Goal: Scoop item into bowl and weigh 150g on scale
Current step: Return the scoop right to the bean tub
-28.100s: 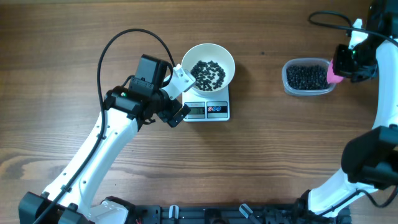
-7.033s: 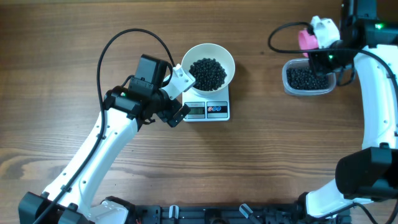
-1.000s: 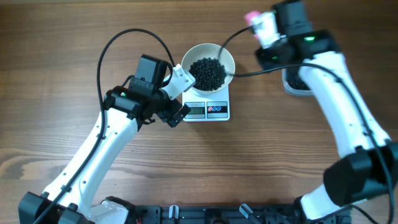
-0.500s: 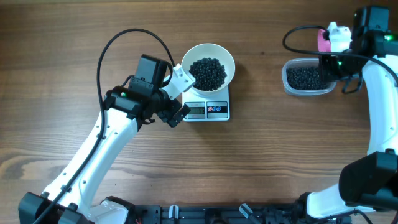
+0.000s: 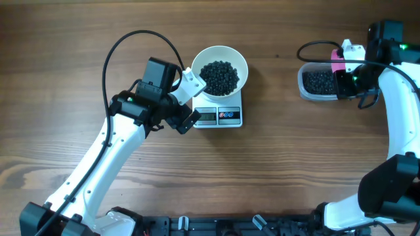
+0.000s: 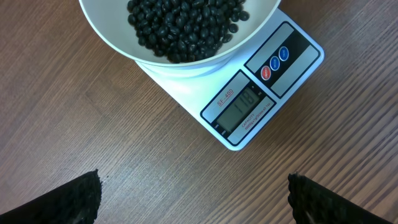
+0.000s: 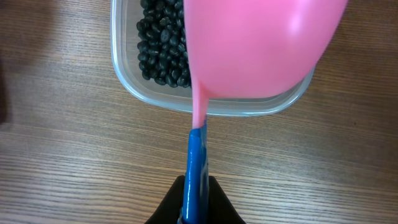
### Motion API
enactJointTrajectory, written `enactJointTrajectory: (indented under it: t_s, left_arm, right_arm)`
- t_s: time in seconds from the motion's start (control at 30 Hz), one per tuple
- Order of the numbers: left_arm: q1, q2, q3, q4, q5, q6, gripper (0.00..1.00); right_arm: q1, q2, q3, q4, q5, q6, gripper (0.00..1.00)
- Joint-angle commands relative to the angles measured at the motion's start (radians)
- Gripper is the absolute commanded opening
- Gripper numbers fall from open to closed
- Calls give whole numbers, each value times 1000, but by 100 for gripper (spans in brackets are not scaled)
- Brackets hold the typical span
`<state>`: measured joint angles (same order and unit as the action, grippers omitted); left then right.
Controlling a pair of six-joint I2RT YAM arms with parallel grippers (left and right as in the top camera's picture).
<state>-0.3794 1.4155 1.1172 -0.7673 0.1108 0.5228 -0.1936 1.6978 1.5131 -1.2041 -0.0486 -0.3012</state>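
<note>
A robotics lab bench: a white left robot arm (image 5: 98,157) and a white right robot arm (image 5: 401,111) rise by a black metal rail (image 5: 216,226) at the near edge of a brown wood-grain table (image 5: 282,170).

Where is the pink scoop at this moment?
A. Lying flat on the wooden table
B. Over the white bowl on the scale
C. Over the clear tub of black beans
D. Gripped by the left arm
C: the pink scoop hangs over the clear tub of black beans, well away from the white bowl.
</note>
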Motion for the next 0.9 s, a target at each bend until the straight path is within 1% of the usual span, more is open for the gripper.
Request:
enactJointTrajectory:
  t_s: [0.0, 0.07, 0.13, 0.17, 0.27, 0.4, 0.5, 0.63, 0.73, 0.87]
  left_arm:
    - [2, -8, -3, -1, 16, 20, 100]
    - [2, -8, -3, -1, 16, 20, 100]
    - [2, -8, -3, -1, 16, 20, 100]
    - [2, -8, -4, -1, 16, 20, 100]
    - [2, -8, -3, -1, 16, 20, 100]
    - [2, -8, -3, -1, 16, 20, 100]
    - [2, -8, -3, -1, 16, 20, 100]
    - [2, -8, -3, -1, 16, 20, 100]
    - [2, -8, -3, -1, 16, 20, 100]
    - [2, -8, -3, -1, 16, 20, 100]
  right_arm:
    - [-2, -18, -2, 5, -14, 50, 4]
    - [-2, -18, -2, 8, -32, 126, 4]
    - [-1, -18, -2, 13, -98, 317, 4]
    - [-1, -18, -2, 24, -137, 365, 4]
    - [3, -18, -2, 75, -195, 460, 4]
    - [5, -15, -2, 91, -196, 457, 4]
    - [5, 1, -2, 69, -177, 392, 4]
    - [5, 45, -2, 11, -85, 246, 4]
    - [7, 97, -2, -15, 39, 84, 4]
    - [7, 149, -2, -9, 257, -63, 4]
